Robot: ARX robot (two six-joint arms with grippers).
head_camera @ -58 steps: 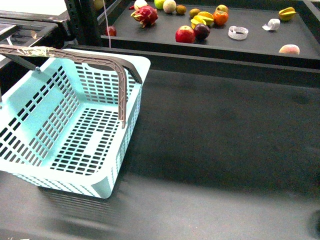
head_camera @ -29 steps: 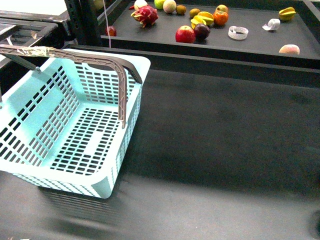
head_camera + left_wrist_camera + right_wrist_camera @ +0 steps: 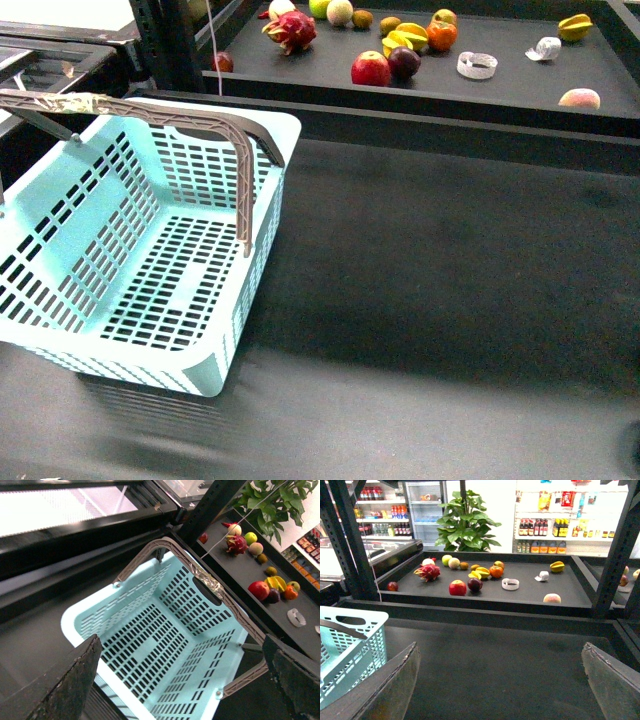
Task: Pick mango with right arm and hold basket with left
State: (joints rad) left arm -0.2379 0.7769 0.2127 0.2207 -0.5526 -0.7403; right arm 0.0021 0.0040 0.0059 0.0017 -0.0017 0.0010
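Dark counter (image 3: 450, 280), slotted light-blue basket (image 3: 214, 376)

The basket (image 3: 70, 215) was pale blue, slotted in rows, its handle (image 3: 180, 115) grey-brown with silvery tape (image 3: 75, 101); the tabletop (image 3: 450, 260) was black, the apple (image 3: 370, 69) red, the dragon fruit (image 3: 292, 30) magenta.

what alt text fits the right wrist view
The open right claw frames a dark table, with the light-blue basket at one edge. Beyond, a raised black shelf holds a red apple, a dragon fruit, an orange and more.
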